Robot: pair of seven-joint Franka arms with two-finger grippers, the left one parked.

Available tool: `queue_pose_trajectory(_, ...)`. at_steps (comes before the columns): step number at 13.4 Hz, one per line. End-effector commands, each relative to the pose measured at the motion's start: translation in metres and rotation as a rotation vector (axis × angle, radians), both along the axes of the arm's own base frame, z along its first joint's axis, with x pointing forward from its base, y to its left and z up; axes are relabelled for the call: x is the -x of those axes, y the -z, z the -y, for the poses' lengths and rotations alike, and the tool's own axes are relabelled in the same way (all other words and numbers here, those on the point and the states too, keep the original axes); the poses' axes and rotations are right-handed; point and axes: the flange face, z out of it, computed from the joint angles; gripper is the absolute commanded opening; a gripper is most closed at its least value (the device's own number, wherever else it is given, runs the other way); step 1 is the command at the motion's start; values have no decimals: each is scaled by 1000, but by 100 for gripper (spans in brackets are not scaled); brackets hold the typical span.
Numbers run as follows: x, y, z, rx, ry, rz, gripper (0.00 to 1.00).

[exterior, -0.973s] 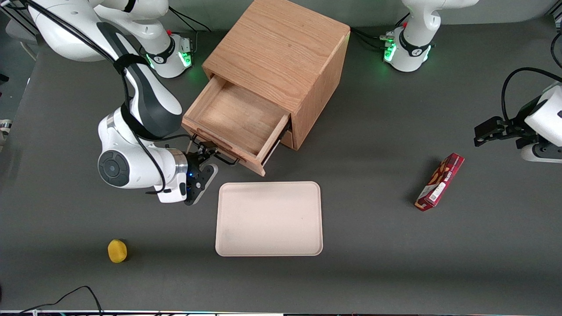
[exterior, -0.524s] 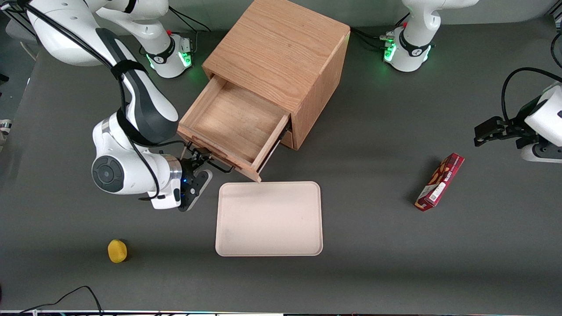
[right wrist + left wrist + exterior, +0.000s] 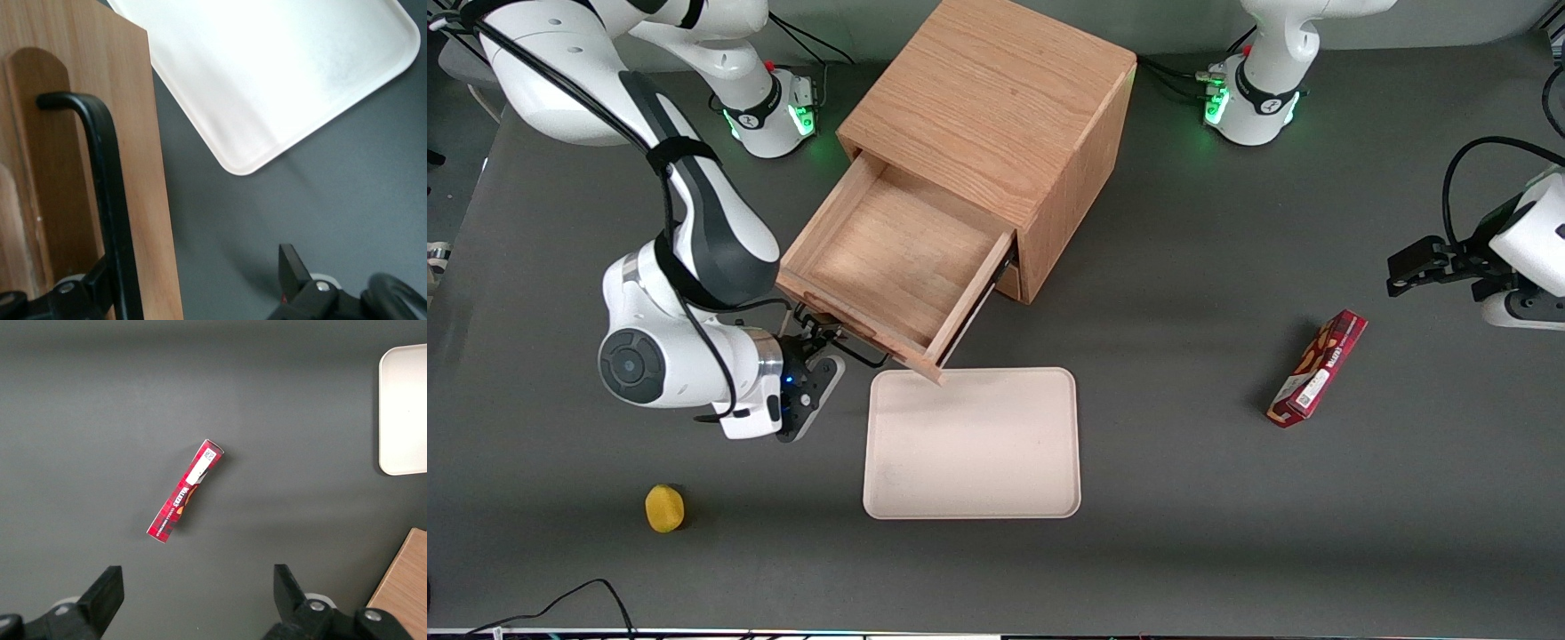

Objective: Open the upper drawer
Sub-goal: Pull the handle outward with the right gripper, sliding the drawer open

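Oak shallow upper drawer (image 3: 889, 258) with black wire handle (image 3: 845, 340) stands well out of wooden cabinet (image 3: 996, 124), front corner overhanging cream tray (image 3: 972, 444). Tool (image 3: 811, 345) at drawer's 7 o'clock, open around handle. Advice: pull straight along runners, avoid twisting.

Light oak upper drawer (image 3: 889, 253), black handle (image 3: 110, 193); black claw (image 3: 815, 342).

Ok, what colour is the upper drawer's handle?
Black, clearest in the right wrist view: handle of the upper drawer, at the gripper.
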Motion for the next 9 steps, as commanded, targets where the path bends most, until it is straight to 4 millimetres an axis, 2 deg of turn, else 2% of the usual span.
queue_pose_trajectory(1, -13, -4, 4, -2, -52, 10, 100)
queue_pose_trajectory(4, -15, -3, 12, 6, -52, 11, 100)
queue_pose_trajectory(7, -14, -7, 11, 4, -43, 3, 100)
queue_pose_trajectory(8, -10, -17, 11, 10, -44, -10, 100)
queue_pose_trajectory(9, -9, -38, 9, 6, -47, -5, 100)
